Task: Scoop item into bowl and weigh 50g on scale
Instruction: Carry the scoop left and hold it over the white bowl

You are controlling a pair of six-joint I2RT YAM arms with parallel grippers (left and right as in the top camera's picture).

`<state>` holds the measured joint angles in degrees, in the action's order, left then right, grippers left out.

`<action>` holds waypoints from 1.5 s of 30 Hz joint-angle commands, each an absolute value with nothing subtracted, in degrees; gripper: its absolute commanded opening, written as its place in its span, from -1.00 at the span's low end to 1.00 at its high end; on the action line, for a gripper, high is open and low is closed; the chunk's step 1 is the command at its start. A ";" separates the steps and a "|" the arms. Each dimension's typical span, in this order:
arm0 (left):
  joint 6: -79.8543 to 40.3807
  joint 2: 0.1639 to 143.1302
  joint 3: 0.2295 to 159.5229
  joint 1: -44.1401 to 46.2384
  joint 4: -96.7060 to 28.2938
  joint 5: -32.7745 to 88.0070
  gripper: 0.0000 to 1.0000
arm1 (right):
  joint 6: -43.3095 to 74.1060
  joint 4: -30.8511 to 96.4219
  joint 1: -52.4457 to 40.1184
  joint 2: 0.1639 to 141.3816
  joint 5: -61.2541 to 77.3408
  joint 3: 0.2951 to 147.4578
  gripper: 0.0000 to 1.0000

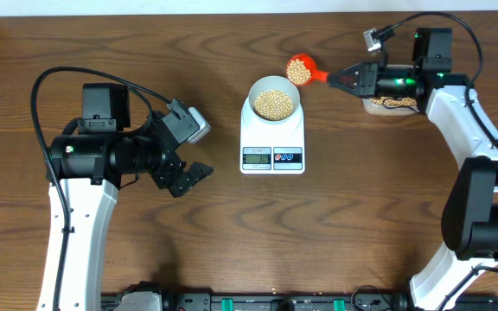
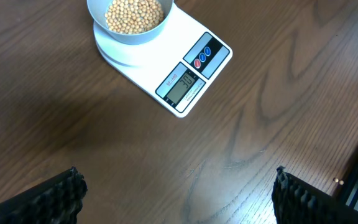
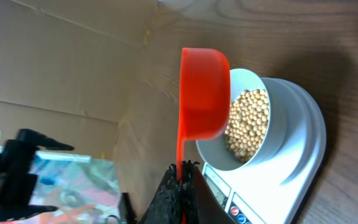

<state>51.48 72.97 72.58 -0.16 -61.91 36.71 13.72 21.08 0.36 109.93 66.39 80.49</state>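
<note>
The white scale (image 1: 294, 134) stands mid-table with the pale bowl (image 1: 252, 97) on it, filled with beige beans (image 1: 273, 104). My right gripper (image 1: 340, 79) is shut on the handle of a red scoop (image 1: 300, 69), which hangs just behind and to the right of the bowl with beans filling it. In the right wrist view the scoop (image 3: 202, 93) is seen from its side next to the bowl (image 3: 278, 134) and beans (image 3: 248, 121). My left gripper (image 1: 193, 177) is open and empty, left of the scale (image 2: 160, 59); its fingers (image 2: 61, 196) stand wide apart.
A clear tub of beans (image 1: 387, 104) sits under the right arm at the back right. A cardboard wall (image 3: 55, 56) rises at the left of the table. A black rail (image 1: 258, 302) runs along the front edge.
</note>
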 commanded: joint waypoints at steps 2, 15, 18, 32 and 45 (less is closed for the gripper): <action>52.47 73.30 73.71 -0.36 -62.13 36.42 0.96 | 3.36 20.75 -1.89 110.26 62.43 80.44 -0.98; 52.47 73.30 73.71 -0.36 -62.11 36.40 0.96 | -6.55 20.73 -3.79 110.26 61.80 80.44 -0.98; 52.47 73.30 73.71 -0.36 -62.11 36.42 0.96 | -8.08 20.78 -3.79 110.26 61.78 80.44 -0.98; 52.47 73.30 73.71 -0.36 -62.11 36.40 0.96 | -13.82 20.73 -3.81 110.26 60.27 80.44 -0.98; 52.47 73.30 73.71 -0.36 -62.11 36.42 0.96 | -13.80 20.73 -3.81 110.26 60.31 80.44 -0.98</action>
<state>51.48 72.97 72.58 -0.16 -61.91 36.71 -12.62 20.93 -3.62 109.93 59.51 80.49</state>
